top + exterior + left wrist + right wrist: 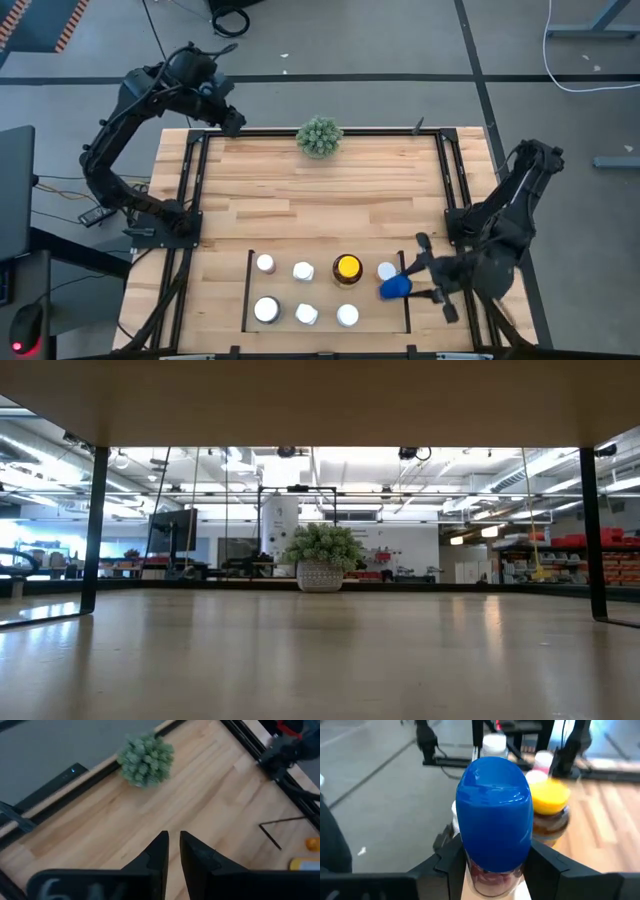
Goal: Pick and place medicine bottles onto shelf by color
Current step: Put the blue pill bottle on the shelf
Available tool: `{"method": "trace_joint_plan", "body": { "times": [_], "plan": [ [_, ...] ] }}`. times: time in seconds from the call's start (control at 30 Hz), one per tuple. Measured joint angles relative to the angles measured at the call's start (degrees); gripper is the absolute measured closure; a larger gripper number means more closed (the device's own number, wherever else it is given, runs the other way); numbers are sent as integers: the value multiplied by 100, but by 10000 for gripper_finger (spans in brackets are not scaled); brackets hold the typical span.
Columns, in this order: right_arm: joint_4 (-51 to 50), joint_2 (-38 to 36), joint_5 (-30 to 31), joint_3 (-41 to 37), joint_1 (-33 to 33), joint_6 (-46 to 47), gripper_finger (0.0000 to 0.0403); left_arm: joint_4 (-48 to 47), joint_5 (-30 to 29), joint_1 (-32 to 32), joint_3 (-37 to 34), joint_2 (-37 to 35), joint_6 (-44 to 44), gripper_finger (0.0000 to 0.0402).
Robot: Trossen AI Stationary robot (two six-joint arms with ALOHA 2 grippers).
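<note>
The shelf [248, 290] is a raised board with black supports at its sides, near the table's front edge. On it stand several white-capped medicine bottles, such as [303, 271], and an amber one with a yellow cap [347, 268] [551, 810]. At the shelf's right side my right gripper [408, 287] [492, 872] is shut on a blue-capped bottle [395, 288] [494, 815]. My left gripper [232, 120] [173, 845] hangs over the table's far left corner. It is shut, with nothing between its fingers. My right gripper pinches the blue-capped bottle by its clear body [492, 877] just below the cap, one finger [451, 862] on each side. The fingers come from the table's right, slanting a little down. The blue cap [494, 805] points up.
A green spiky plant ball [319, 136] [145, 759] [322, 560] sits at the middle of the far edge. Black frame rails [190, 190] run along the table's left and right sides. Bare wood lies between the plant and the shelf.
</note>
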Motion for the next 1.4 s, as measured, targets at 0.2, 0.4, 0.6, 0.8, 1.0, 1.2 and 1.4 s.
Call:
{"method": "trace_joint_plan", "body": {
  "times": [0.2,0.4,0.6,0.8,1.0,1.2,1.4],
  "plan": [
    [50,728,421,249,505,940,237,-362,-210,-516,0,-7,-264,342],
    [18,1307,1834,217,1131,1847,237,-475,-719,-927,0,-9,-370,340],
    [2,1889,1956,216,1059,2259,237,-187,-781,-1055,0,-9,-452,341],
    [-37,2195,1959,214,979,2709,237,-15,-781,-1055,0,-9,-586,339],
    [-250,2206,1981,212,979,2810,236,-16,-779,-1055,0,-9,-555,339],
    [-484,2206,1981,212,979,3054,218,-14,-781,-1053,0,-9,-506,335],
    [-480,2206,1937,212,981,3060,205,-14,-781,-1053,0,-9,-493,338]
  ]
}}
